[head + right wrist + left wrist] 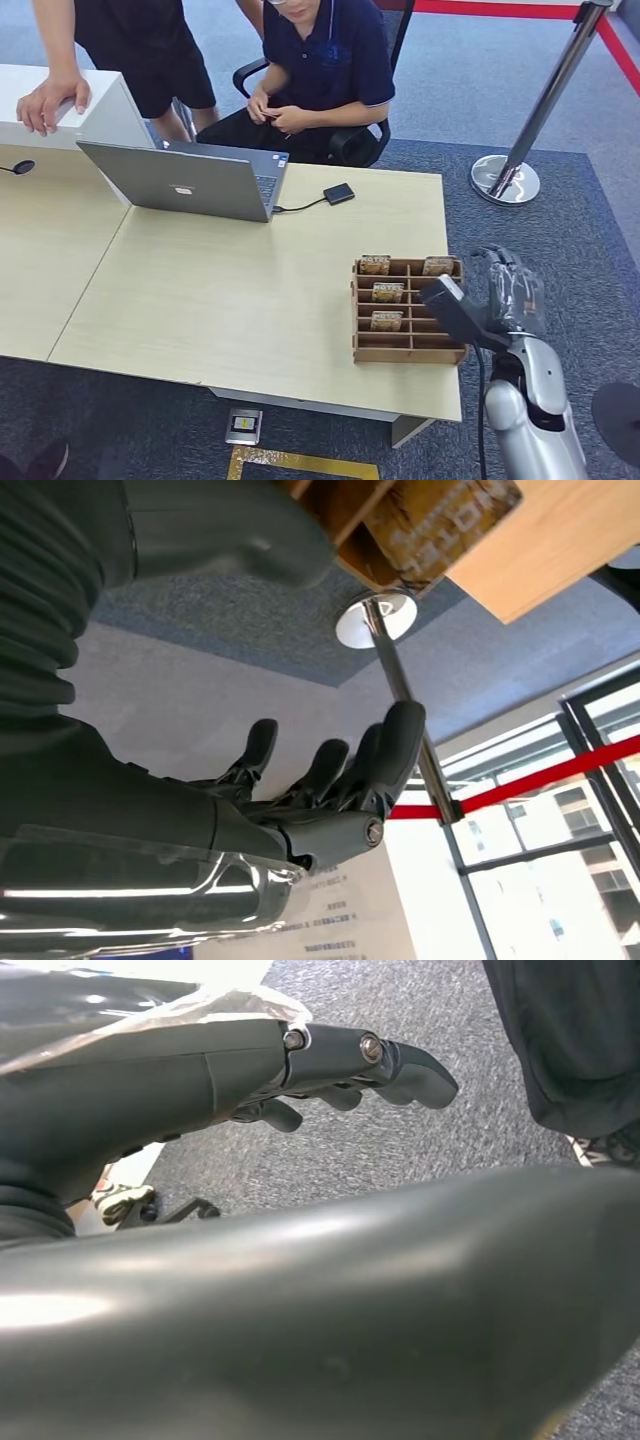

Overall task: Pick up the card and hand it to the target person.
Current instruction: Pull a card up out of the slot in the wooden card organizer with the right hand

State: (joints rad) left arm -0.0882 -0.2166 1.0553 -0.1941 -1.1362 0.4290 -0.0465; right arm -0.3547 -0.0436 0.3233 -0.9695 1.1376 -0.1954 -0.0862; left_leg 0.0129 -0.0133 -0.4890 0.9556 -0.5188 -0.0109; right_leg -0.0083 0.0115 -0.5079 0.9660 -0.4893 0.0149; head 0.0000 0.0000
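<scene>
the robot's right hand (pixel 507 290) is raised at the right end of the table (pixel 226 290), just beside the right edge of the brown slotted card holder (pixel 407 312), with its silver forearm coming up from the lower right of the head view. in the right wrist view the right hand (pixel 317 790) has its dark fingers (pixel 400 740) loosely curved and apart, with nothing between them and the thick thumb, so it is spread and empty. the left hand (pixel 340 1065) appears in the left wrist view with its fingers stretched out and slightly apart over grey carpet, holding nothing. the cards stand upright in the holder's compartments: one card (pixel 375 264) in the far left slot, another card (pixel 438 265) in the far right slot nearest the right hand, and two more (pixel 387 292) stacked in slots toward the robot. the nearest card sits just beside the hand and apart from the fingers. in the right wrist view a card (pixel 445 520) shows dark printed letters, too blurred to read with certainty. a seated person (pixel 317 70) in a dark blue polo sits at the far side of the table, hands together in the lap. an open grey laptop (pixel 189 178) has a small logo on its lid that cannot be read, and a cable runs to a small black device (pixel 339 193).
</scene>
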